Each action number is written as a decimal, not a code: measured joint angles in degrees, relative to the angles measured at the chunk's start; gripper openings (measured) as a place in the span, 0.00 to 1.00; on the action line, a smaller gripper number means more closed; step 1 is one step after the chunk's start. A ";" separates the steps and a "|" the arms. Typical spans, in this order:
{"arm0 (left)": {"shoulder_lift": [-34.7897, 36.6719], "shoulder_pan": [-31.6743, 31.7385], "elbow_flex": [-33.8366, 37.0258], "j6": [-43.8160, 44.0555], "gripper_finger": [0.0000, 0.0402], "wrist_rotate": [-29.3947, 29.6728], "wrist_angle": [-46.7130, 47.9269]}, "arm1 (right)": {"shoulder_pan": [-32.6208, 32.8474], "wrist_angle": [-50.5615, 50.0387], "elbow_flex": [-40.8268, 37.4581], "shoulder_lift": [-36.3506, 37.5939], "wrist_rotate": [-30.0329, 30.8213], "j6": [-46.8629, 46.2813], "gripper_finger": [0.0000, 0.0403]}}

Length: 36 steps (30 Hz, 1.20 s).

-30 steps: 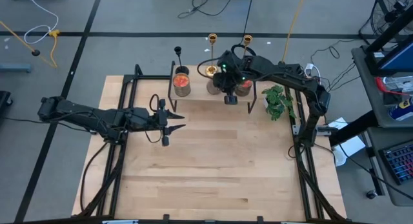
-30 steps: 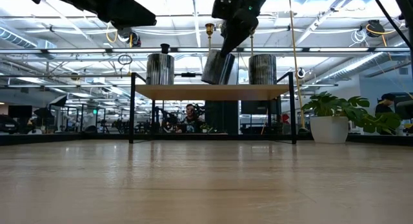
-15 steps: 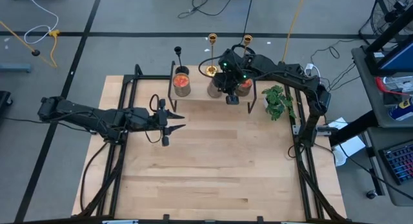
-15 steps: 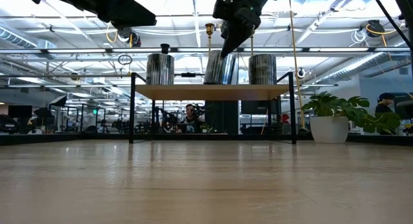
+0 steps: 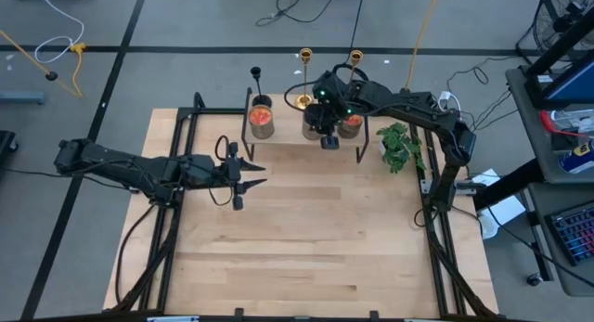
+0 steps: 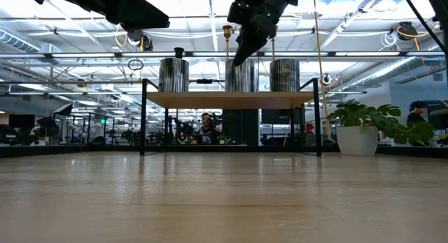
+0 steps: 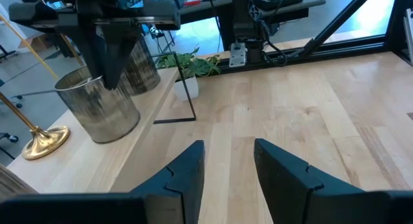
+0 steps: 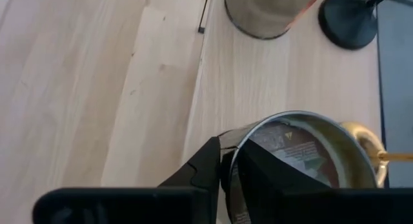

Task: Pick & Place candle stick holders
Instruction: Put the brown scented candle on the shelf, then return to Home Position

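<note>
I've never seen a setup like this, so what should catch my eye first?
The right end effector has its fingers parted astride the rim of the middle metal can on a raised shelf at the table's far edge. Two gold candle stick holders stand behind the cans. The left end effector hovers open over mid-table.

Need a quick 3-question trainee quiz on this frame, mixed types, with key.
1. True or false: the left end effector is shut on a gold holder.
2. The right end effector has its fingers parted astride the rim of: A) the middle tin; B) the black holder; C) the plant.
3. How many tins stand on the shelf?
Key: 1 false, it hangs open and empty over the table. 2 A. 3 three.
</note>
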<state>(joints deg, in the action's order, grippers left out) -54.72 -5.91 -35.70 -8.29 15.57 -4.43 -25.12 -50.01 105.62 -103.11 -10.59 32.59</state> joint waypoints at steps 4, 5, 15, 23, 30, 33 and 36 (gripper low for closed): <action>0.00 0.00 0.00 0.00 0.36 0.00 -0.02 | 0.13 2.24 0.00 0.00 -0.08 0.03 0.13; 0.00 0.00 0.00 0.02 0.36 0.00 -0.01 | 0.13 2.79 0.00 0.00 -0.09 0.05 0.13; 0.00 0.00 0.00 1.09 0.36 -0.01 0.80 | 0.66 6.89 0.00 0.00 0.09 0.04 0.12; 0.02 -0.12 0.02 2.41 0.36 0.02 2.15 | 2.73 1.50 -0.02 4.11 0.02 -5.81 0.12; 5.70 -1.87 0.04 4.03 0.36 6.70 5.53 | 9.16 -5.99 -2.87 11.68 -0.12 -10.45 0.10; 10.86 -3.49 0.04 5.68 0.36 8.09 9.83 | 12.77 -1.55 -11.55 18.63 -0.20 -12.76 0.10; 15.90 -4.90 0.04 5.81 0.36 8.53 14.72 | 16.48 8.91 -24.73 27.27 -0.22 -14.64 0.10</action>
<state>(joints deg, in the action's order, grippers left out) -38.82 -10.81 -35.66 -2.49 24.10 10.30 -8.64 -41.09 80.89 -75.84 -10.81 17.95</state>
